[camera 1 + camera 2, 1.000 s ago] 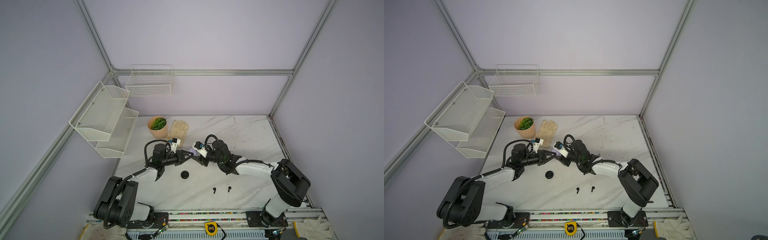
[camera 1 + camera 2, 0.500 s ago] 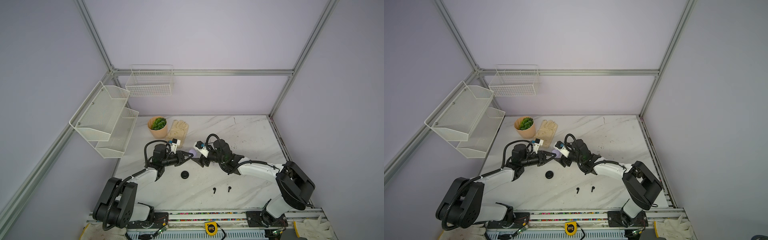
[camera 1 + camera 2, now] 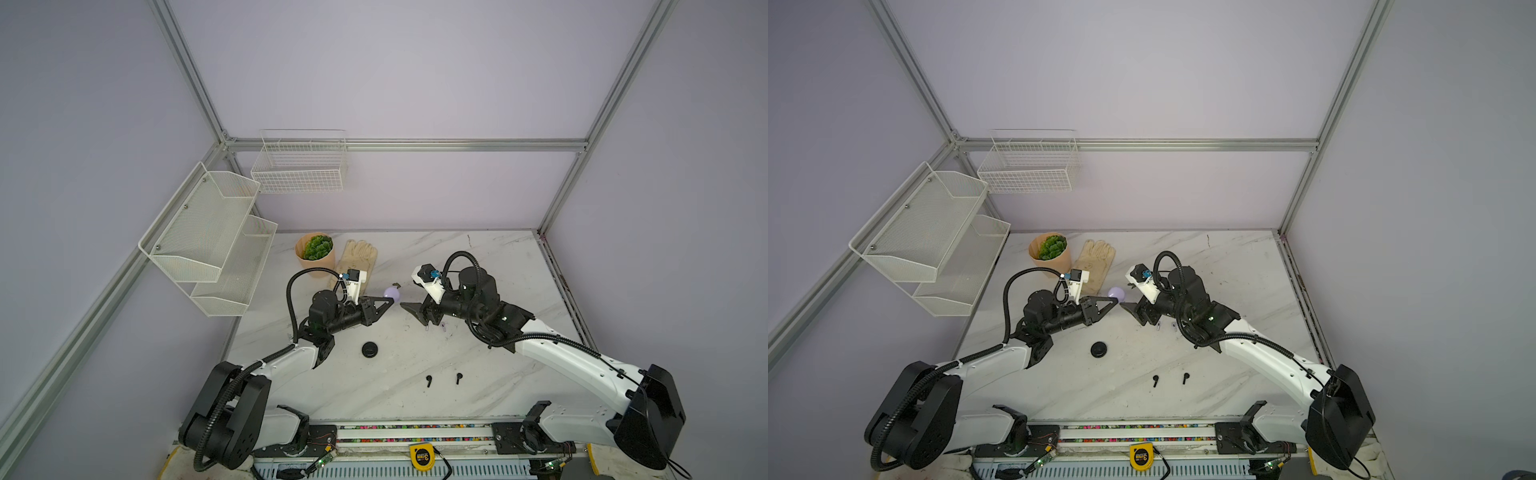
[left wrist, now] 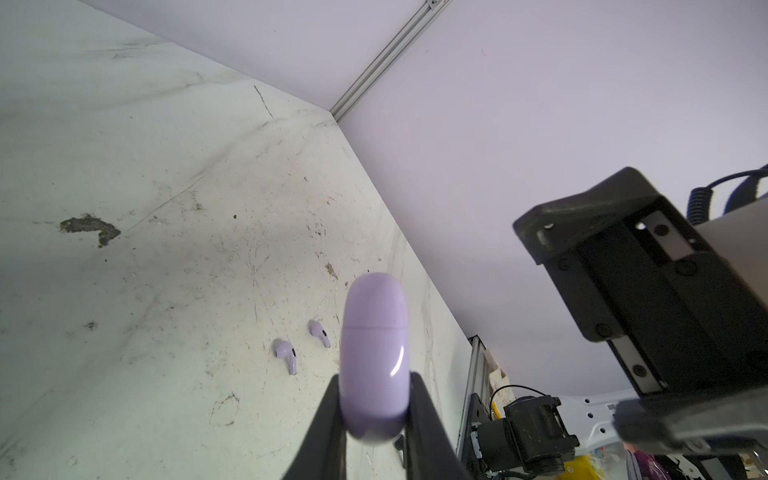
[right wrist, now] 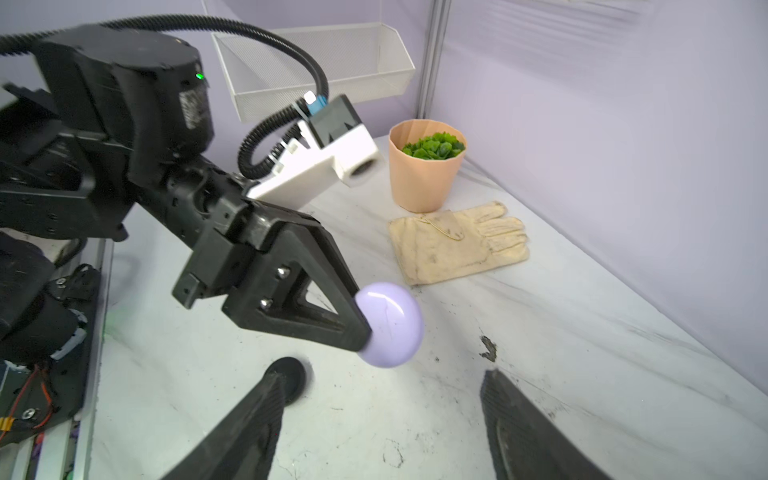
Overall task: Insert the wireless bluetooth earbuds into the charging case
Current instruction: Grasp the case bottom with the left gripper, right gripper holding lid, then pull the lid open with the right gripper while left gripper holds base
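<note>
Two hands meet at one closed lilac case (image 4: 373, 357).
Clamped on its flat faces, the left hand (image 3: 387, 301) holds the case edge-on, clear of the surface (image 3: 478, 257), probably to present the seam for opening. Just beside the case, the right hand (image 3: 405, 307) gapes wide, empty. Both lilac earbuds (image 4: 286, 353) lie near the case, black earbuds (image 3: 428, 380) well apart.

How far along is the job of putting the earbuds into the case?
Nothing is inserted yet. In hand: the left gripper holds the closed lilac case; the right gripper is open beside it. To do: two lilac earbuds and two black earbuds lie loose; the black case lies unused.
</note>
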Motion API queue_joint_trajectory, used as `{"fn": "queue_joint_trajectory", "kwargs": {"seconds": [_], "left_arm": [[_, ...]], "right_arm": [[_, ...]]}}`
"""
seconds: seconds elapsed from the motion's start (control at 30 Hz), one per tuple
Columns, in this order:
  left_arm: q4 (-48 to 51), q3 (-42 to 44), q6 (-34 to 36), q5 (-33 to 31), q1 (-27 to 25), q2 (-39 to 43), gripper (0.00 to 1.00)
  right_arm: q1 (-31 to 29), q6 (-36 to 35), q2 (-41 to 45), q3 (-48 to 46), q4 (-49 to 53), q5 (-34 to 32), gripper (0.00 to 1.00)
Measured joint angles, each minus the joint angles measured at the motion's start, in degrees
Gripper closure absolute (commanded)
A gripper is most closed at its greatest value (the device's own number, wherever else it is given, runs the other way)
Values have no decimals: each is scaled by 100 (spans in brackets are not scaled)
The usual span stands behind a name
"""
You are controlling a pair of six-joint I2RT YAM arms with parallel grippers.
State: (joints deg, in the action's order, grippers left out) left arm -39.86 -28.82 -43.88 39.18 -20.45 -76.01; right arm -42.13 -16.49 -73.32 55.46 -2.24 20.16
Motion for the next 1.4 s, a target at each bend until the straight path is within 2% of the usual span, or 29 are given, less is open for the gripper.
{"fn": "queue_joint_trajectory", "kwargs": {"seconds": [0.23, 0.37, 0.5, 0.63, 0.93, 1.4], "left_arm": [[-1084, 273, -87, -98, -57, -203, 100], [-2275, 940, 164, -315, -223, -166, 100], [-2883, 1060, 487, -111, -289, -291, 100], [-3357, 1062, 726, 31, -321, -450, 100], [-3775, 1095, 1049, 2, -369, -518, 100], [-3853, 1095, 1054, 2, -369, -708, 100]], "right_arm": [[138, -295, -203, 352, 186, 249, 21], [269, -675, -398, 750, 400, 466, 21], [330, -1104, -758, 1316, 785, 636, 21], [339, -1436, -925, 1504, 1246, 680, 22], [278, -1757, -704, 1488, 1731, 557, 22], [0, -1987, -940, 1556, 1753, 385, 24]]}}
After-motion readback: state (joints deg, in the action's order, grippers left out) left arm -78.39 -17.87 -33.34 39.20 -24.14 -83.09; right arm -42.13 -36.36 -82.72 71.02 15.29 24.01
